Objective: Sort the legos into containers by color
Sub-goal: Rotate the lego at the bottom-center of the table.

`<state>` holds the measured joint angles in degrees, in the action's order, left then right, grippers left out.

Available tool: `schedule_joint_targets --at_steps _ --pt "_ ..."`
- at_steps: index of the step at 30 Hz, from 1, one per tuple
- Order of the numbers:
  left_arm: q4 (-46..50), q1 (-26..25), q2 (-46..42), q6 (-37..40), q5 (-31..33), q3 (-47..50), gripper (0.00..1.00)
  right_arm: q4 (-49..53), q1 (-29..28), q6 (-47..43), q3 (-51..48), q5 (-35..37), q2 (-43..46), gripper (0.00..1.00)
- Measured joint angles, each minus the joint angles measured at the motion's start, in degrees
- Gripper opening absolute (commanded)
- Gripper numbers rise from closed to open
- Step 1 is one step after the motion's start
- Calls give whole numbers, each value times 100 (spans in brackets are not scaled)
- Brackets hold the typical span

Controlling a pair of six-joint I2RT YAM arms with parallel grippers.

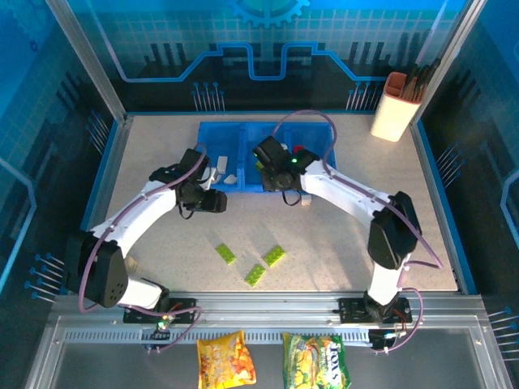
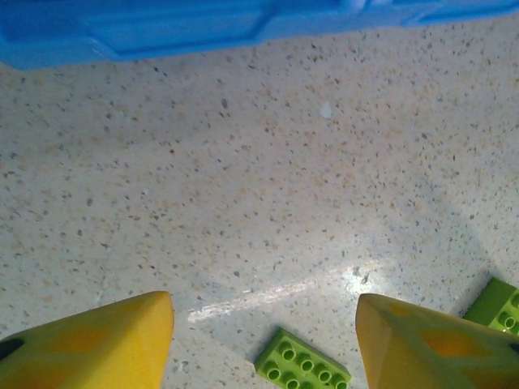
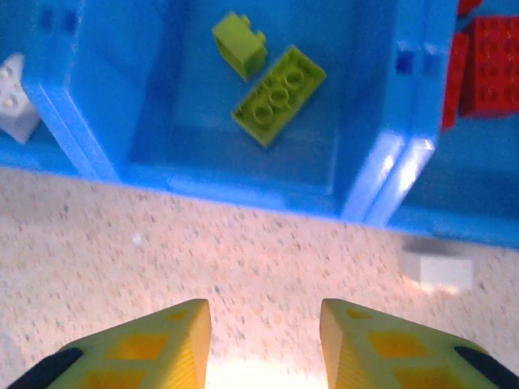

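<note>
Left gripper [image 2: 263, 316] hangs over the table [image 2: 243, 203], jaws well apart, nothing between them, nothing touched. Below the gap, near the bottom edge of the left wrist view, lies a green brick [image 2: 302, 366], flat, studs up. A second green brick [image 2: 499, 304] peeks in beside the right-hand finger. The tray [image 2: 162, 32] runs along the far side, apart from the fingers.

From above, three loose greens [image 1: 255, 274] lie on the table between the two arms, well short of the tray.

Over to the right gripper [image 3: 263, 320]: jaws parted but narrower than the left's, and empty. It hangs over the table just in front of the tray's middle compartment. In that compartment sit two green pieces, a long one [image 3: 278, 93] and a small block [image 3: 240, 44], close together. Red bricks [image 3: 491, 65] fill the compartment to the right, and a white brick [image 3: 15, 97] shows in the one to the left. A stray white one [image 3: 438, 267] sits on the table just outside the tray's front wall, to the right of the fingers, untouched.
</note>
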<state>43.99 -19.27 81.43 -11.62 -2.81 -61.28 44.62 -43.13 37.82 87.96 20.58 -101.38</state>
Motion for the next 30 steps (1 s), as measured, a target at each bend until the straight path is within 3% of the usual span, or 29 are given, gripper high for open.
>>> schedule_joint_targets --at_steps 5,12,23,30 --pt "225 -310 -7 -485 203 55 65 -170 -37 125 -1008 -28 833 41" --pt "332 -831 -417 -1547 413 839 67 -273 -42 229 -1943 -68 1504 41" --pt "76 -1965 -481 -3056 474 1602 70 -280 -42 227 -2420 -59 2240 41" --pt "-393 -2197 74 -3460 468 1624 69 -273 -17 225 -2583 -37 2490 41"
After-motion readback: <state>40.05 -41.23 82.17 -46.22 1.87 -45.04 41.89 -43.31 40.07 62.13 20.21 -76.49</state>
